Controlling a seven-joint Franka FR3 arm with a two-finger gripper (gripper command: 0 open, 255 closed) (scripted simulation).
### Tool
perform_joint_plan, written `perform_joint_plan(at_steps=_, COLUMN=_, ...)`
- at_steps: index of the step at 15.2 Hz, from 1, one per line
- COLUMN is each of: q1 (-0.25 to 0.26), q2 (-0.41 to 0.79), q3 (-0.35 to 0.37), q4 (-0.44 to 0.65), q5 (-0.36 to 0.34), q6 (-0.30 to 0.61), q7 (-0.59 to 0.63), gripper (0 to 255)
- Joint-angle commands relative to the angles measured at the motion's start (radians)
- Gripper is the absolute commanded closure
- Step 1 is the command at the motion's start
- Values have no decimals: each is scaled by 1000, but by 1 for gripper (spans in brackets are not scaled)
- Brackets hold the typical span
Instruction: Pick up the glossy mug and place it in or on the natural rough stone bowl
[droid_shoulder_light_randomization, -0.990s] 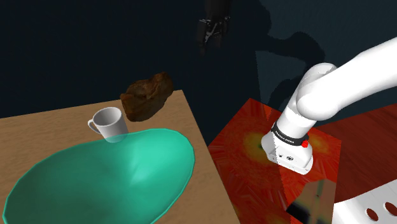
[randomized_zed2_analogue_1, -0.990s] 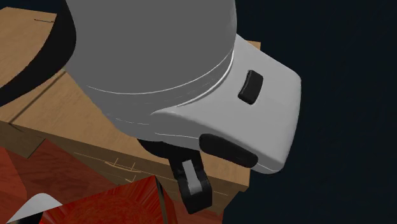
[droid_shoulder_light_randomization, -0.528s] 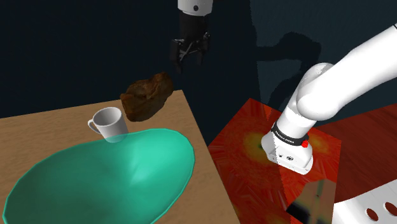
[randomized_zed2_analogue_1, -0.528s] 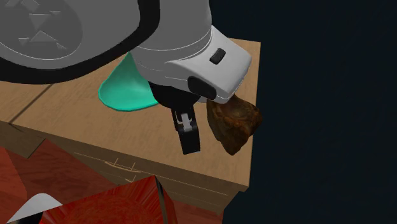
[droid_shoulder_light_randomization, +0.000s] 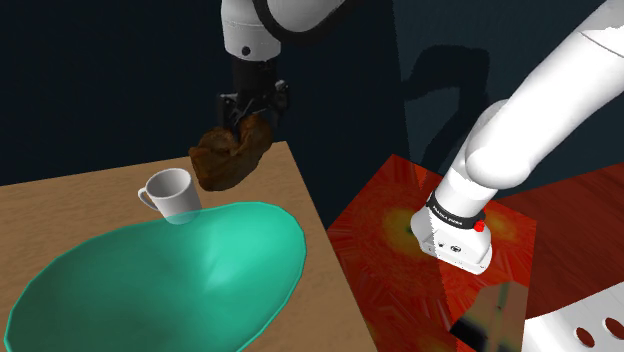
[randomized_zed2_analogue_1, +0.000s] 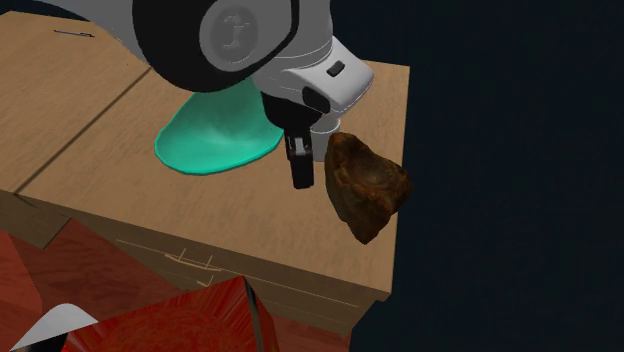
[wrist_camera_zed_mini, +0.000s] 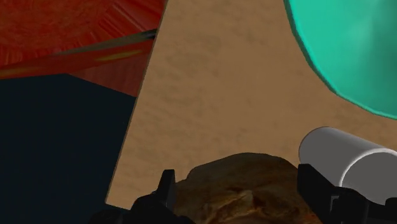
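The mug (droid_shoulder_light_randomization: 170, 193) is standing upright on the wooden surface (droid_shoulder_light_randomization: 80, 205). It is pale grey-white with a smooth sheen, and its handle is pointing toward the shoulder view's left. It is sitting between the brown stone bowl (droid_shoulder_light_randomization: 230, 155) and the large teal bowl (droid_shoulder_light_randomization: 160, 280), right at the teal rim. Whether the 2 are touching I cannot tell.

The pincer (droid_shoulder_light_randomization: 250, 112) is hovering over the stone bowl near the surface's far corner. Its 2 black fingers (wrist_camera_zed_mini: 167, 191) are standing well apart and are gripping nothing. In the wrist view the lumpy brown bowl is lying between them, and the mug is sitting just outside 1 finger.

The mug is looking light, rigid and slick-walled. A weak pinch is likely to slip on that finish, and a drop onto stone is risking a chip. The safest hold is probably across the rim, 1 finger inside and 1 outside, on the wall away from the handle. Squeezing across the whole body is looking possible too, since the open fingers are appearing wide enough.

All 3 vessels are showing nothing inside. The stone bowl is rough and irregular with an uneven hollow, so the mug is likely to settle tilted there. The teal bowl is wide, shallow and crowding the mug on 1 side.
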Motion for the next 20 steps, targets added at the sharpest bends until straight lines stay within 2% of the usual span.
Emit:
perform_joint_plan(at_steps=1, q1=-7, q2=87, q3=38, q4=51, q5=-44, q6=31, q7=86, gripper=0)
perform_joint_plan(at_steps=6, q1=16, q2=313, q3=93, q4=202, q5=-198, q6=70, q7=309, gripper=0)
perform_joint_plan(at_steps=12, q1=127, q2=582, q3=65, q4=434, q5=-376, q6=54, q7=531, gripper=0)
perform_joint_plan(at_steps=20, q1=144, q2=635, q3=43, q4=401, q5=-414, q6=133, q7=555, gripper=0)
